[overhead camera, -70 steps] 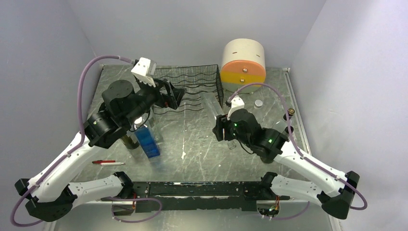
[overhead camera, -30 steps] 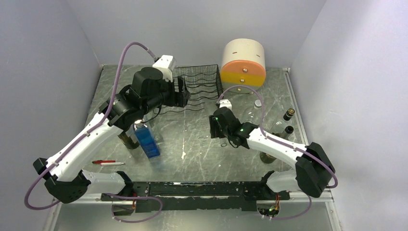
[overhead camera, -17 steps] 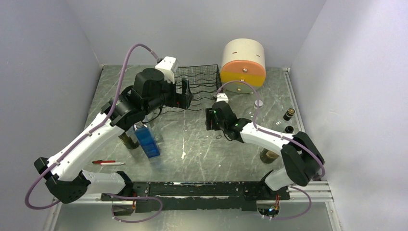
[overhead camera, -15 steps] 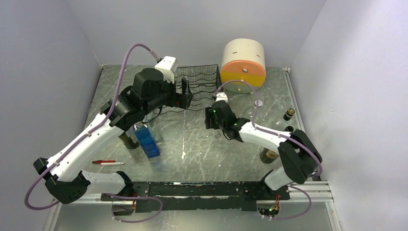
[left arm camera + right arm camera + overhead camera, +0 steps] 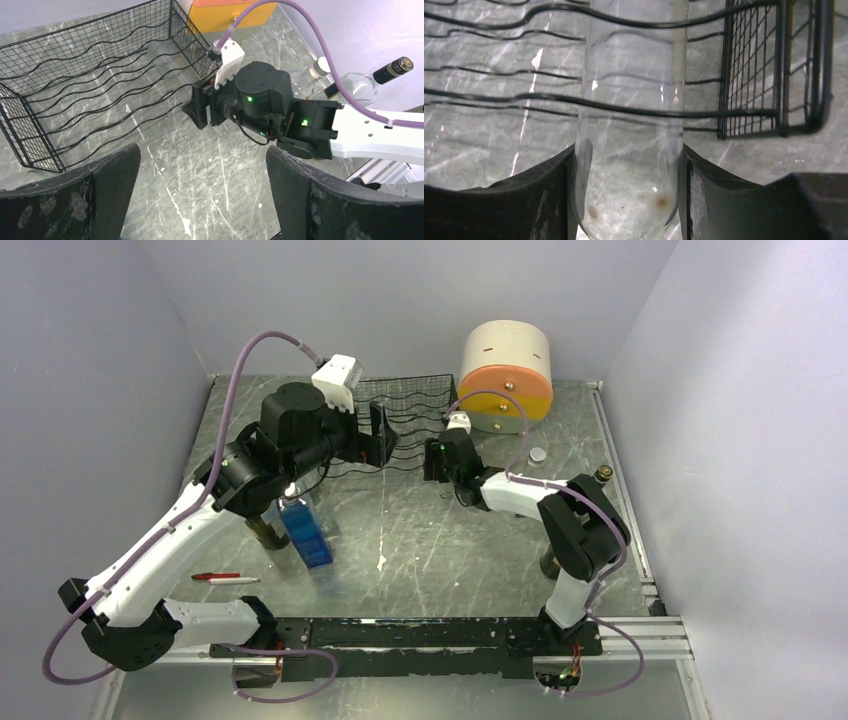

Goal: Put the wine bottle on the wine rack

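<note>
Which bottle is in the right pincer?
The clear glass bottle, clamped in the right pincer at the wine rack; the dark-capped bottle sits apart.

On the grey marbled counter (image 5: 420,550) I see: a round cream, orange and yellow drawer unit (image 5: 506,365) at the far edge; a small white disc (image 5: 538,454) near it; a dark-capped bottle (image 5: 603,474) at the right edge; a blue container (image 5: 306,533) just beside a dark bottle (image 5: 265,532) on the left; a red-and-white pen (image 5: 225,578) nearer me.

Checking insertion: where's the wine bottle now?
Right wrist view: wine bottle held in the right pincer, at the wine rack's front wires, beside its mesh end wall.
</note>
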Available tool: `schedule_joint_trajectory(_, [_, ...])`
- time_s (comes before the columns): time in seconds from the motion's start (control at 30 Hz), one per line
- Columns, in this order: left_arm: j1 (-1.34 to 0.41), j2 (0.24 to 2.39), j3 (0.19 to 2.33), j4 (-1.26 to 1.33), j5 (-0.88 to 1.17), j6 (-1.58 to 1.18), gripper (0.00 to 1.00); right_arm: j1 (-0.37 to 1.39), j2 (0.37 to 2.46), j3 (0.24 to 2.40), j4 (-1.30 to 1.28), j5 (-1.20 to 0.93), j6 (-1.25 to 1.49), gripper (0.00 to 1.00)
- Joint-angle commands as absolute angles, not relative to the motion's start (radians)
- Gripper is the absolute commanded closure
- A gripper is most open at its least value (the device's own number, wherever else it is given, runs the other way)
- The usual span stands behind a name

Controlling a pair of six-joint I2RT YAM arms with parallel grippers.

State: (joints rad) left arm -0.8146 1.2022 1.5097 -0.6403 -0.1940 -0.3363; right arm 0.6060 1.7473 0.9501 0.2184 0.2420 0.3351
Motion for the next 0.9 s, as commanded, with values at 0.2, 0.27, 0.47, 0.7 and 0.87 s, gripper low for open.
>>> schedule_joint_trajectory(0.2, [-0.818, 1.138, 1.462, -0.566, -0.052, -0.292, 0.0, 0.593, 1.85, 1.084, 0.38, 0.305, 0.284, 0.97])
schedule_joint_trajectory(0.27, [-0.818, 1.114, 1.435, -0.538, -0.024, -0.284, 0.0, 0.592, 1.874, 1.096, 0.37, 0.318, 0.281, 0.92])
schedule_joint_trajectory(0.47, [-0.818, 1.099, 1.425, -0.533, -0.019, -0.282, 0.0, 0.593, 1.907, 1.096, 0.371, 0.382, 0.293, 0.68])
schedule_joint_trajectory(0.7, [-0.818, 1.118, 1.435, -0.547, -0.008, -0.283, 0.0, 0.59, 1.916, 1.107, 0.336, 0.377, 0.283, 0.35])
schedule_joint_trajectory(0.87, [-0.818, 1.114, 1.431, -0.54, -0.002, -0.274, 0.0, 0.586, 1.883, 1.095, 0.297, 0.378, 0.307, 0.14])
